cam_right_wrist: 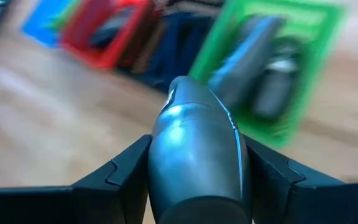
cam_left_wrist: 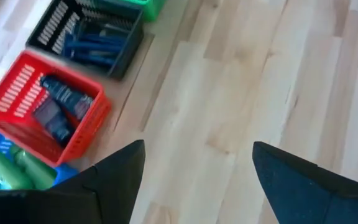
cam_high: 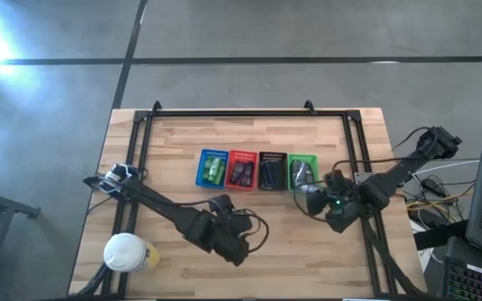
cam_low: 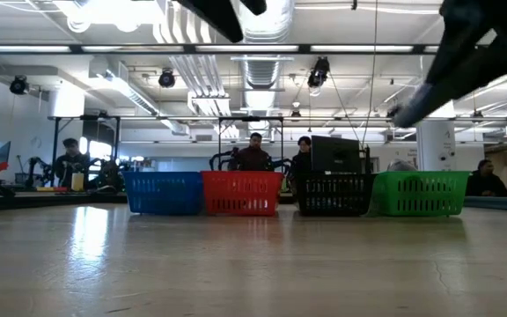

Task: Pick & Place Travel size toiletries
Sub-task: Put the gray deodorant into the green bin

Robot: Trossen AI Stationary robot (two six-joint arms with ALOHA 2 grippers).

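Grey and rounded, an oval piece (cam_right_wrist: 199,158) sits clamped between the two fingers of my right gripper (cam_high: 310,198), which hangs just in front of the green basket (cam_high: 302,170). More grey pieces (cam_right_wrist: 272,84) lie inside that basket. My left gripper (cam_left_wrist: 197,180) has its fingers apart and holds nothing, over bare wood near the red basket (cam_left_wrist: 45,109) with its dark sachets (cam_left_wrist: 59,106).

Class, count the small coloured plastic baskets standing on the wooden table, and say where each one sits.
4, touching in one row at mid-table: small blue plastic basket at the left arm's end, then red, then black, then green at the right arm's end. No others show.
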